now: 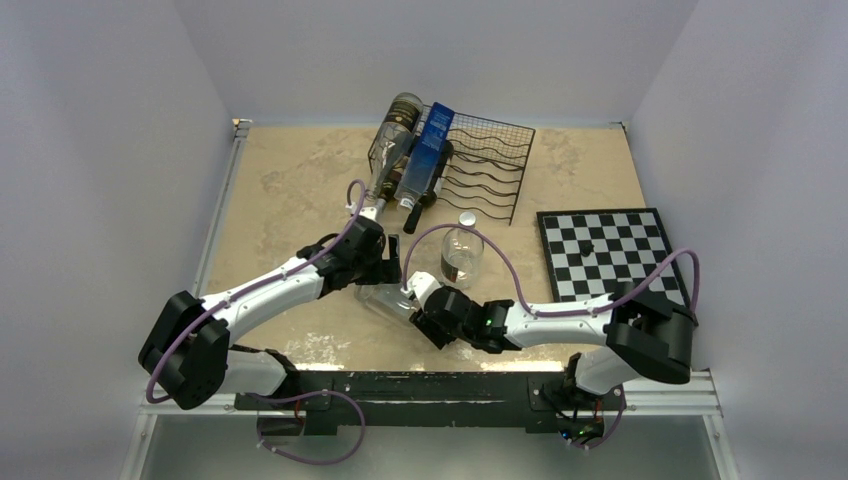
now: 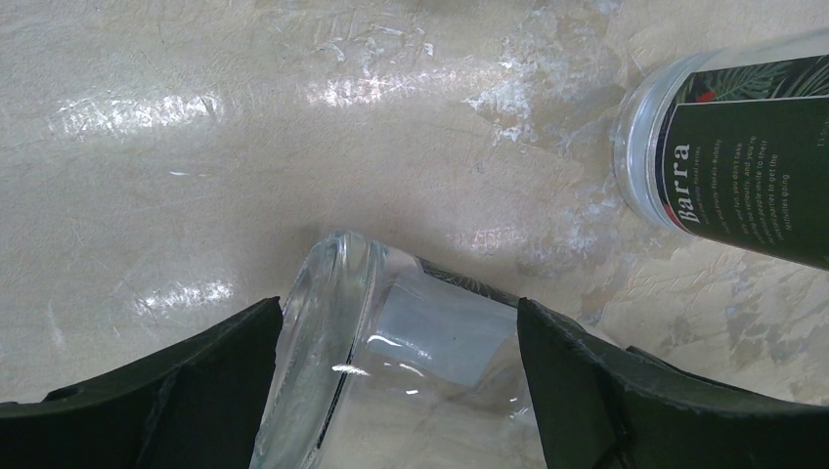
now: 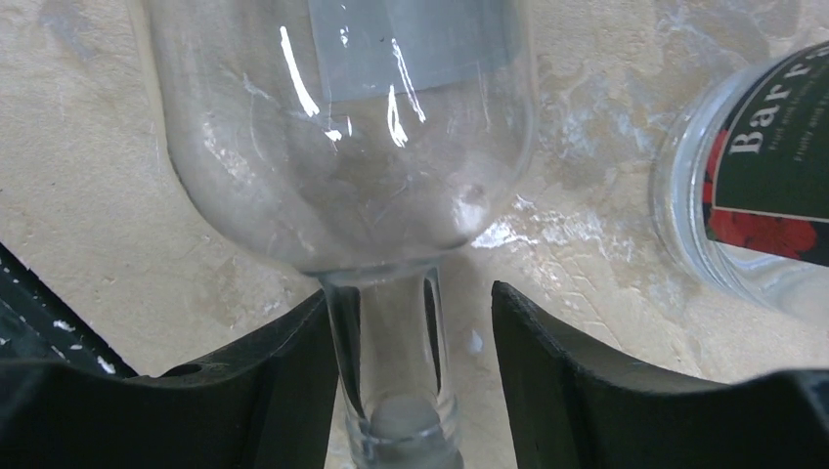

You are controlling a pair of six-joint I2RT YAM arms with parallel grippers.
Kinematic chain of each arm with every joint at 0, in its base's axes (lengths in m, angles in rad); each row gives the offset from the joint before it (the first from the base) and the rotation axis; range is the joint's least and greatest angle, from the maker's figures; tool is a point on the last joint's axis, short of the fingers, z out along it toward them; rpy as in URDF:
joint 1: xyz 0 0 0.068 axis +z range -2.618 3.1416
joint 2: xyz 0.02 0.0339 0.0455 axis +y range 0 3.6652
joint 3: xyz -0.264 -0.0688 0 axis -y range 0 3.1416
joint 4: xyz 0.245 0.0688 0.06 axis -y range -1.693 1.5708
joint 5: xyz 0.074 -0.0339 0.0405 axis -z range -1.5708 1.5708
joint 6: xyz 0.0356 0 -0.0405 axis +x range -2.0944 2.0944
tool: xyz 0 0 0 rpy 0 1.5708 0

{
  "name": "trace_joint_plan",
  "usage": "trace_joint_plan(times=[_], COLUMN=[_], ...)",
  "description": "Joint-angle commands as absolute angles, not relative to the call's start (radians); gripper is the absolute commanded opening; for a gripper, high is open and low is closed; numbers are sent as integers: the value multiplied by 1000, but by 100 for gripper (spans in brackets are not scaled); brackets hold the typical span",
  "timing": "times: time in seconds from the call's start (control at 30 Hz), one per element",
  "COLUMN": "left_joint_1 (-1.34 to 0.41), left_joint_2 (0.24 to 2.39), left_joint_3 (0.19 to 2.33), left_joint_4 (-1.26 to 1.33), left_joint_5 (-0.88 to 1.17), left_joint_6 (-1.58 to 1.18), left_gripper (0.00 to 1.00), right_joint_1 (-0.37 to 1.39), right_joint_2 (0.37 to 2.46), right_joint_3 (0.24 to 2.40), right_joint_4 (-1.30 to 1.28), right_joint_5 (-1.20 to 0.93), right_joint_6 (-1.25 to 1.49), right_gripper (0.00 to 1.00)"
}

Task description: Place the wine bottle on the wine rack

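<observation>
From above, the wine bottle (image 1: 383, 297), clear glass, lies on its side on the table (image 1: 290, 190) between my two arms, well short of the wine rack (image 1: 480, 165) at twelve o'clock. My left gripper (image 1: 388, 272) is over its base end and my right gripper (image 1: 413, 303) is at its neck. Several racked bottles (image 1: 412, 160) fill the rack's left cradles; those to the right look free. A standing bottle (image 1: 461, 255) at two o'clock is near the line to the rack, and I judge it the main thing to avoid. The chessboard (image 1: 605, 255) at three o'clock is well apart.

In my left wrist view my jaws stand wide and the bottle's base end fills the space between my fingers (image 2: 166, 401). I cannot tell whether they press on it. The glass looks glossy, stiff, breakable and probably empty, so light but slippery. The labelled body seems the surest hold.

In my right wrist view my jaws stand partly apart around the neck, with a gap on one side and nothing clamped. Held by the neck alone, the bottle would likely swing.
</observation>
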State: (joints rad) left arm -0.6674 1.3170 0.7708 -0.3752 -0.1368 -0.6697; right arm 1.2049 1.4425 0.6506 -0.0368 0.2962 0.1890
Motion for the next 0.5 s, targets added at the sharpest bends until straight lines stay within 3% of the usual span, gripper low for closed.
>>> trace_joint_plan(times=[0.0, 0.27, 0.47], left_joint_1=[-661, -660, -658], left_joint_2=[1315, 1312, 1300], left_joint_3=[747, 744, 739], left_joint_4=[-408, -407, -408], left_joint_5=[-103, -89, -82], left_joint_6=[-653, -655, -656], left_gripper=[92, 92, 92], right_joint_1=[1203, 1203, 1203], right_joint_2=[1471, 1534, 1592], right_joint_3=[661, 652, 661], right_joint_4=[67, 130, 155], right_joint_5=[265, 270, 289], right_joint_6=[176, 200, 207], right_gripper=[57, 52, 40])
